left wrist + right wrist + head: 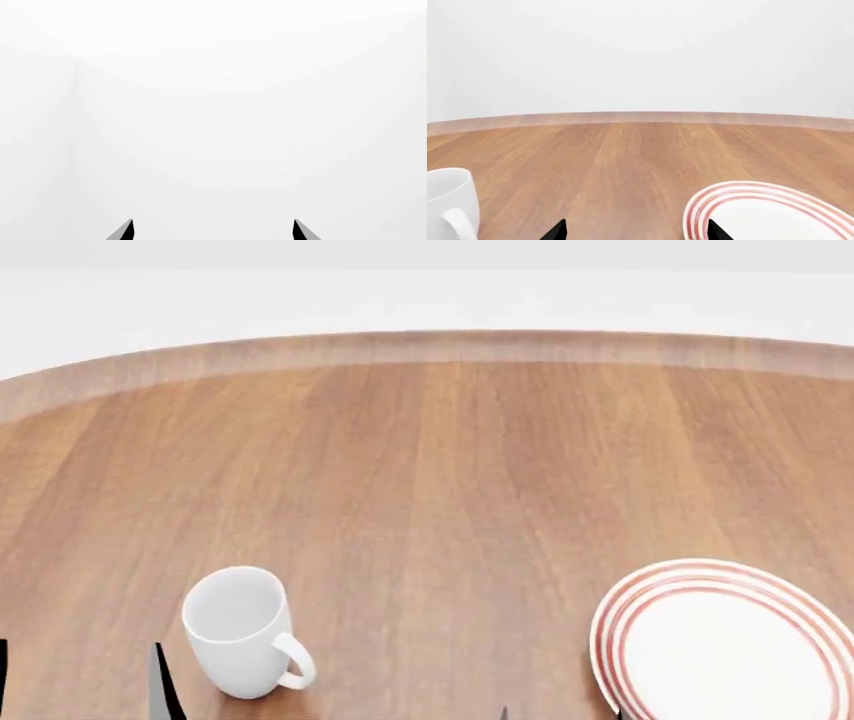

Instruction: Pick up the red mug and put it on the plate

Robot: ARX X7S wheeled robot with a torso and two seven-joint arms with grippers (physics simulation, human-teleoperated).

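The red mug showed in none of the three views, so its place, its long axis and the way its handle pointed could not be told.

The plate (727,645) lay flat at the near right of the round wooden table (441,470), its red rings running round the rim and its white centre bare; the near edge of the head view cut part of it off. In the right wrist view the same plate (760,212) sat low and near, again with nothing on it.

A plain white mug (240,630) stood upright at the near left of the table, well apart from the plate, its handle turned toward the near right. Its mouth faced up and what could be seen of the interior was white and held nothing. The right wrist view caught only part of the white mug (450,200).

No writing or brand mark could be read on either piece.

The left gripper (213,230) had its two dark fingertips (123,231) spread wide apart with only blank white between them. The right gripper (637,231) likewise had its tips parted, grasping nothing, with table and plate edge beyond.
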